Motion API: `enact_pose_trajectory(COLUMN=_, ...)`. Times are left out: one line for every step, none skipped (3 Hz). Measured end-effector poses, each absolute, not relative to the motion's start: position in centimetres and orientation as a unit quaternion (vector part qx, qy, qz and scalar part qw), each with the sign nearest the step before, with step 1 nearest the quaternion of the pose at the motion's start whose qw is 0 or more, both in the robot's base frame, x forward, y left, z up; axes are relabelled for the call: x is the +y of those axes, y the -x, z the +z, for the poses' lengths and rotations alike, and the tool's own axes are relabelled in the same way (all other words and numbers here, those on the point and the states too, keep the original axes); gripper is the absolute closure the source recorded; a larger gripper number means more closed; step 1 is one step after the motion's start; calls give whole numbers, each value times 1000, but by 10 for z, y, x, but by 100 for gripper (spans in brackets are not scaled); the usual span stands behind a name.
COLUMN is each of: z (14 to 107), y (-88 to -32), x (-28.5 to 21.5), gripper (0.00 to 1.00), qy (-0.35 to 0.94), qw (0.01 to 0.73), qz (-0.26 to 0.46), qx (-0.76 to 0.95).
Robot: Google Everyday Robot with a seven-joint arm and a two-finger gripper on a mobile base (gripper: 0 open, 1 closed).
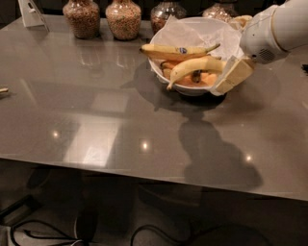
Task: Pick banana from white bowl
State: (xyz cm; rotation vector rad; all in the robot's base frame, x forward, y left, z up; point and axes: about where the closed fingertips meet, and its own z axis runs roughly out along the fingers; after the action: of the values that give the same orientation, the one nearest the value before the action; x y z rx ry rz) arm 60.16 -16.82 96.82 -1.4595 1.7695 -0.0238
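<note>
The white bowl (169, 34) stands at the back of the grey table, lined with crumpled white paper. The curved, plain yellow banana (192, 68) lies across its front rim. A straighter banana with a blue sticker (175, 51) lies behind it. Orange fruit (204, 79) sits underneath. My gripper (233, 73) hangs from the white arm at the upper right. Its cream finger (236, 74) reaches down to the bowl's right rim, at the curved banana's right end.
Several glass jars of grains stand behind the bowl, such as one (83, 18) at the back left and another (123, 18) beside it. A white card stand (32, 13) is at the far left corner. The table's front edge (144, 166) runs across the lower part.
</note>
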Motion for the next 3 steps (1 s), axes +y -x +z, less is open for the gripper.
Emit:
enact_pose_trajectory(z=968, y=-602, x=-168, gripper=0, qy=580, qw=411, qz=-10, qx=703)
enact_pose_trajectory(z=965, y=-611, x=-175, gripper=0, qy=583, qw=416, qz=-32, qx=697)
enact_pose_trajectory(z=960, y=-625, x=-182, gripper=19, qy=583, qw=416, qz=-50, qx=697)
